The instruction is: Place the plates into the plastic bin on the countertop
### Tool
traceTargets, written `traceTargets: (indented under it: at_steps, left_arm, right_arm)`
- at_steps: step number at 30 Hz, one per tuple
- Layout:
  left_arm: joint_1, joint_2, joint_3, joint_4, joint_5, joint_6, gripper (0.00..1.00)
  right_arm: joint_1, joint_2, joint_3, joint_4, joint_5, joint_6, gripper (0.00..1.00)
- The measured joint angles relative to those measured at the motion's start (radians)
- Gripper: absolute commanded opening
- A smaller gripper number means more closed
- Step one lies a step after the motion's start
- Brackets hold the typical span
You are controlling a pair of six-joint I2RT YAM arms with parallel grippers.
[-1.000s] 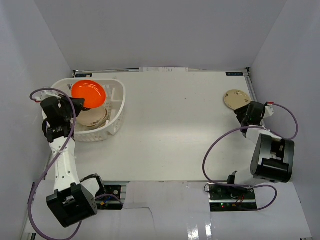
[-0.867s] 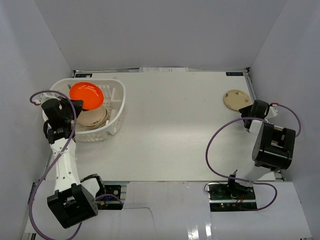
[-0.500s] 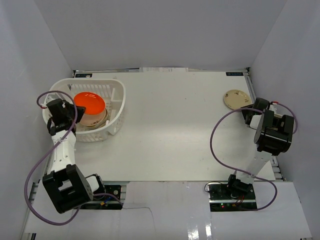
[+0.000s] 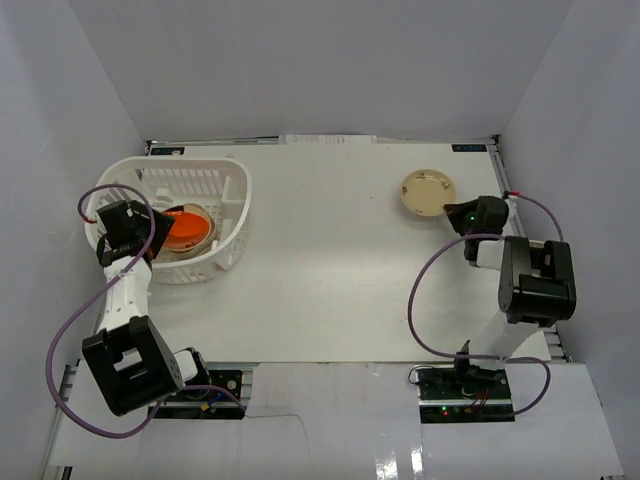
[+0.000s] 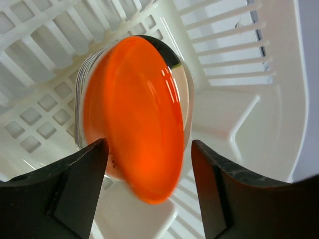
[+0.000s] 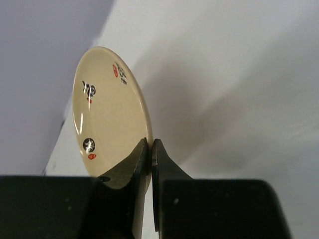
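Note:
The white slotted plastic bin [image 4: 236,196] stands at the back left of the countertop [image 4: 340,260]. An orange plate [image 4: 180,228] lies tilted in it on top of other plates [image 4: 203,240]. My left gripper [image 4: 145,236] hangs open over the bin. In the left wrist view the orange plate [image 5: 137,114] is blurred and sits ahead of the open left gripper [image 5: 148,147], touching neither finger. My right gripper [image 4: 461,215] is shut on the rim of a cream plate [image 4: 427,192] with small prints. In the right wrist view the right gripper [image 6: 151,144] pinches that cream plate [image 6: 107,109] edge-on.
White walls close in the countertop on three sides. The bin's ribbed wall [image 5: 224,59] fills the left wrist view. Purple cables [image 4: 430,290] loop from both arms. Circuit boards [image 4: 465,385] sit at the near edge.
My left gripper opened and let go of the orange plate, which dropped onto the plates in the bin. My right gripper shut on the cream plate and carried it leftward.

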Motion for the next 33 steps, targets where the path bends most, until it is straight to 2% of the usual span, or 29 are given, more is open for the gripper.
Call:
traceTargets:
  at_steps: [2, 8, 18, 22, 30, 31, 33]
  left_arm:
    - [0.0, 0.002, 0.001, -0.001, 0.0, 0.006, 0.98]
    - [0.002, -0.01, 0.025, -0.02, 0.078, 0.045, 0.98]
    - [-0.026, -0.257, 0.079, -0.039, 0.292, 0.086, 0.98]
    - [-0.042, -0.317, 0.07, -0.089, 0.352, 0.102, 0.97]
    - [-0.099, -0.37, -0.025, -0.061, 0.555, 0.1, 0.95]
    - [-0.108, -0.367, -0.034, -0.047, 0.575, 0.1, 0.93]
    - [-0.128, -0.347, -0.046, -0.032, 0.614, 0.098, 0.78]
  right_arm:
    - [0.106, -0.081, -0.008, 0.023, -0.013, -0.009, 0.08]
    - [0.378, -0.201, 0.079, 0.047, -0.113, -0.071, 0.08]
    - [0.74, -0.129, 0.37, -0.007, -0.195, -0.123, 0.08]
    - [0.826, -0.053, 0.43, -0.031, -0.211, -0.121, 0.08]
    - [0.912, 0.031, 0.467, -0.1, -0.248, -0.113, 0.08]
    - [0.917, 0.032, 0.467, -0.105, -0.254, -0.112, 0.08]
    - [0.926, 0.032, 0.467, -0.106, -0.265, -0.107, 0.08]
